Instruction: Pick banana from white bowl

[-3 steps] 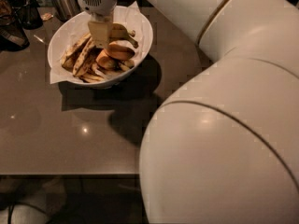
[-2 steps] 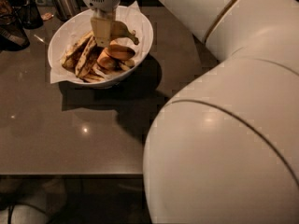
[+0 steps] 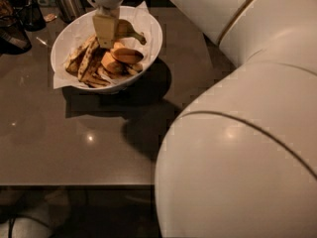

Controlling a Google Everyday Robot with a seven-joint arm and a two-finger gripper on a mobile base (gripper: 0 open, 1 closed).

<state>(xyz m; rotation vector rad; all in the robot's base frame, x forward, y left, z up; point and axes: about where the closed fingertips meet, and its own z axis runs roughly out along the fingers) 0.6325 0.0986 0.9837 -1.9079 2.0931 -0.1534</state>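
Upper left, the gripper (image 3: 105, 39) is clamping its jaws on the banana (image 3: 124, 29) above the white bowl (image 3: 67, 33) (on a brown bench (image 3: 74, 143)).

I'm seeing a glossy grey-brown tabletop (image 3: 74, 148) catching small glints of overhead light. A metal cup (image 3: 68, 1) is standing at its far edge, and dim floor (image 3: 84, 212) is showing below the near edge. The gripper (image 3: 106, 41) is hanging in the white bowl (image 3: 157, 36).

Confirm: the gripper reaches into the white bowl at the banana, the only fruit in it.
Wrong on one point. The camera view shows the gripper in the white bowl at the banana, but darker spotted bananas and small orange bananas lie there too.
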